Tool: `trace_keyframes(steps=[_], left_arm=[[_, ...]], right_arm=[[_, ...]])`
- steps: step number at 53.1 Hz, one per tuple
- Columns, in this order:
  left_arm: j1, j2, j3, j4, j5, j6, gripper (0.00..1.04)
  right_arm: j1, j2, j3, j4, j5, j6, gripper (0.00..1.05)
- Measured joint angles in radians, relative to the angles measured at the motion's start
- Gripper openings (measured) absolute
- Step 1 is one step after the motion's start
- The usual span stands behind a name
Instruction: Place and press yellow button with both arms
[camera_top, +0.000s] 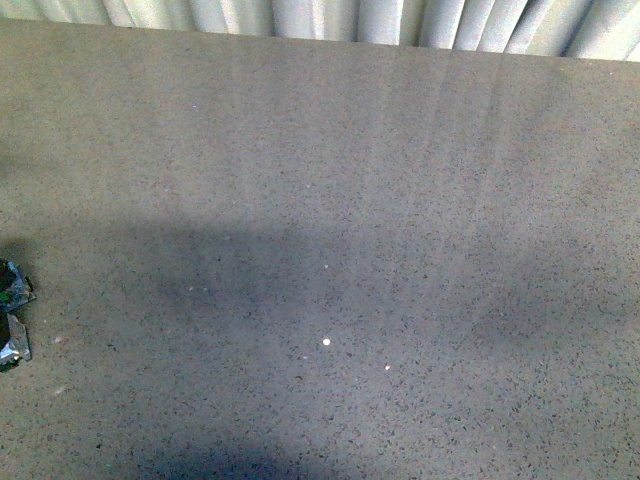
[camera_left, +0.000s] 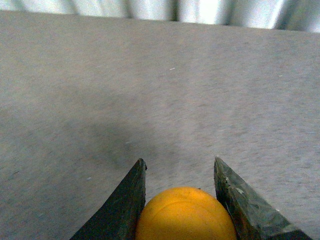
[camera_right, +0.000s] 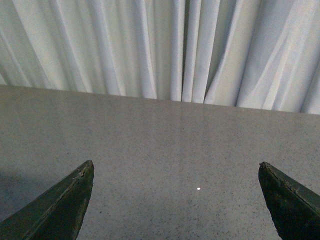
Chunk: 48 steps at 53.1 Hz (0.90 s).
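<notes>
In the left wrist view my left gripper (camera_left: 180, 165) is shut on the yellow button (camera_left: 185, 215). Its round yellow cap sits between the two dark fingers, held above the speckled grey table (camera_left: 150, 90). The button's black body is hidden. In the right wrist view my right gripper (camera_right: 176, 167) is open wide and empty, its dark fingertips (camera_right: 75, 185) apart over the bare table (camera_right: 175, 145). Neither gripper nor the button shows in the front view.
A crumpled blue-silver scrap (camera_top: 12, 320) lies at the table's left edge in the front view. White curtains (camera_right: 175, 50) hang behind the table's far edge (camera_top: 320, 40). Small bright specks (camera_top: 326, 342) dot the tabletop.
</notes>
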Motion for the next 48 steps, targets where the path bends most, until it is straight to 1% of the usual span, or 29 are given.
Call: trace_keyframes(steps=[1,3,4,7,8,10,14,22,24,32,48], left_arm=[[-0.016,0.003,0.005,0.0,-0.003,-0.002,0.33],[-0.077,0.021,0.024,0.006,-0.021,-0.017,0.33],[-0.092,0.026,0.029,0.009,-0.026,-0.02,0.33],[-0.179,0.069,0.062,0.028,-0.051,-0.031,0.33],[-0.193,0.076,0.067,0.032,-0.053,-0.033,0.33],[-0.246,0.107,0.086,0.045,-0.066,-0.043,0.33],[-0.32,0.153,0.112,0.058,-0.074,-0.051,0.33],[-0.499,0.277,0.156,0.103,-0.084,-0.056,0.33],[-0.529,0.302,0.164,0.113,-0.085,-0.056,0.33],[-0.6,0.391,0.197,0.14,-0.085,-0.052,0.33],[-0.661,0.524,0.236,0.168,-0.116,-0.019,0.33]], right_arm=[[0.0,0.0,0.0,0.0,0.0,0.0,0.96],[0.0,0.0,0.0,0.0,0.0,0.0,0.96],[0.0,0.0,0.0,0.0,0.0,0.0,0.96],[0.0,0.0,0.0,0.0,0.0,0.0,0.96],[0.0,0.0,0.0,0.0,0.0,0.0,0.96],[0.0,0.0,0.0,0.0,0.0,0.0,0.96],[0.0,0.0,0.0,0.0,0.0,0.0,0.96],[0.0,0.0,0.0,0.0,0.0,0.0,0.96],[0.0,0.0,0.0,0.0,0.0,0.0,0.96],[0.0,0.0,0.0,0.0,0.0,0.0,0.96],[0.0,0.0,0.0,0.0,0.0,0.0,0.96]])
